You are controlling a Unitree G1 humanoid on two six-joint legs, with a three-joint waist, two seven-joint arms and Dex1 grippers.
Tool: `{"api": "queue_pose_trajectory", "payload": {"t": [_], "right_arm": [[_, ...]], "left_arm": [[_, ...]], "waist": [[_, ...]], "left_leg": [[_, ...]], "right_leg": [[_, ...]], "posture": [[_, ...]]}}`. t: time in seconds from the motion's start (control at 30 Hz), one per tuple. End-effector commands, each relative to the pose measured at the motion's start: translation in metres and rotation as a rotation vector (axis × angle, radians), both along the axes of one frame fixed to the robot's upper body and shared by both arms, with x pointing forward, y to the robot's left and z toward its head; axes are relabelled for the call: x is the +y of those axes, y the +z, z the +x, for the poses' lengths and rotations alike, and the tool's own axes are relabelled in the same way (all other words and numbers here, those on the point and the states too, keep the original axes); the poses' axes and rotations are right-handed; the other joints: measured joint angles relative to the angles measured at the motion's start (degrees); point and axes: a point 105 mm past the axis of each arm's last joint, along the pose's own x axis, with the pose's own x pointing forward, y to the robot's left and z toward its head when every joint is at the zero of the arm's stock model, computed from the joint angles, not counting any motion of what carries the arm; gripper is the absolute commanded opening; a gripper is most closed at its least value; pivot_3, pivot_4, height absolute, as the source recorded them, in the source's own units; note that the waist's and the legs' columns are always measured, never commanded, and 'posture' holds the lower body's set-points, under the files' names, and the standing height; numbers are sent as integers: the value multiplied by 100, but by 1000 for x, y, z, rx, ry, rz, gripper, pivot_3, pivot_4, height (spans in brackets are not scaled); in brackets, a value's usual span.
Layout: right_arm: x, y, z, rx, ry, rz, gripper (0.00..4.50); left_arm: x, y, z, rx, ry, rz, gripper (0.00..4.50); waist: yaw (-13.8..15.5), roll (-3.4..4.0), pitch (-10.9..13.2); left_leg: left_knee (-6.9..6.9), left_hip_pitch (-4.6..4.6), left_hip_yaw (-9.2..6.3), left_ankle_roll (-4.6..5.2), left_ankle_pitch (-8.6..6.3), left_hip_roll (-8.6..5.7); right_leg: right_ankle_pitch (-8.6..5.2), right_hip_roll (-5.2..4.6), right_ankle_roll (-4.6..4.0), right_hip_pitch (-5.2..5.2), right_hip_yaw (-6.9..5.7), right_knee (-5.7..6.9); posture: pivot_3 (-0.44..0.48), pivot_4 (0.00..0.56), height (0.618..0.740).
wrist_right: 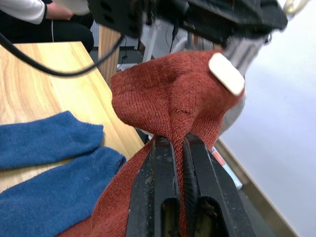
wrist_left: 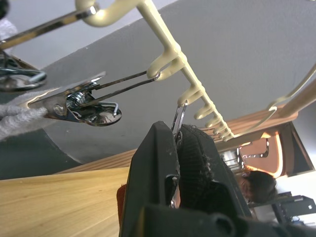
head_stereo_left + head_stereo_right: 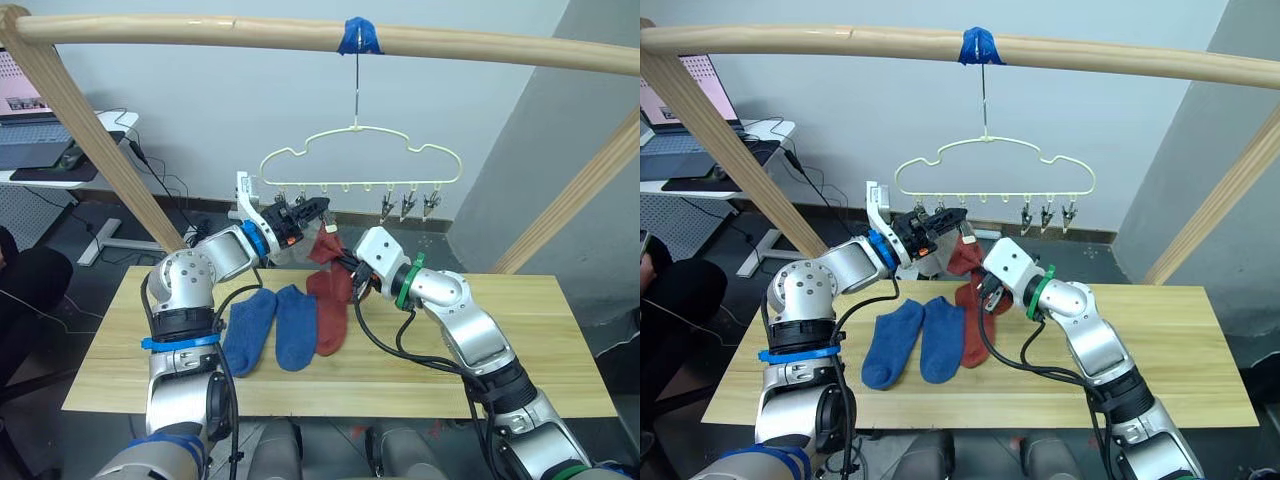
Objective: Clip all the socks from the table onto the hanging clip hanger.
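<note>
Writing: none that I can read; the one tag-like thing is the small blank white pad (image 1: 226, 73) on a metal clip's jaw, at the cuff of the rust sock (image 1: 173, 103), just above my right pincer (image 1: 178, 148).

That right pincer has its black fingers pressed together on a fold of the raised rust sock, holding it up off the tabletop (image 3: 520, 350). The knit is coarse, brick red, bunched above the fingers and trailing down below them toward a second rust sock (image 3: 330, 320) that lies flat on the planks. To the left of the right pincer, down on the tabletop, two blue socks (image 3: 270, 328) lie side by side, touching each other, the nearer one just beside the flat rust sock.

My left pincer (image 3: 312, 210) is raised just above and left of the right one, right under the lower bar of the clip hanger (image 3: 360, 160). Its fingers are squeezed on one of the small metal clips (image 2: 177, 121). Beside it a second clip (image 2: 84, 101) grips something light grey and woolly (image 2: 17, 116).

The hanger is pale yellow wire with a cloud-like outline, hooked on a wooden pole (image 3: 300, 35) at a band of blue tape (image 3: 358, 36); three clips (image 3: 408, 206) hang free at its right end.
</note>
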Motion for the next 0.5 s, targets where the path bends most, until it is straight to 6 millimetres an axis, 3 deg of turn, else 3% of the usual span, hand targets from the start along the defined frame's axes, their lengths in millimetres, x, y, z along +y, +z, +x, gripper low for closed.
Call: {"api": "queue_pose_trajectory", "payload": {"t": [0.03,0.33,0.4,0.5], "right_arm": [[-4,11,4,-38,-17,33,0],[-2,12,10,24,-38,158,0],[-2,11,11,67,-42,208,562],[-4,9,11,77,-47,207,1500]], "left_arm": [[-1,13,-4,-67,-21,-12,1091],[12,21,-14,-91,-18,-42,3708],[14,22,-18,-94,-19,-37,4385],[19,20,-24,-96,-12,-17,4500]], "waist": [[1,0,0],[-5,0,0],[2,0,0],[23,0,0]], "left_leg": [[-1,0,0,0,0,0],[-18,-1,0,0,0,2],[-26,-1,-1,-1,1,2],[-39,-1,-2,-1,1,2]], "right_leg": [[1,0,-1,0,0,0],[5,-1,-10,-1,-2,-13],[8,-2,-13,-1,-5,-19],[8,-4,-14,-1,-7,-28]], "posture": [[-11,139,740],[-1,140,740],[-1,140,740],[15,144,740]]}}
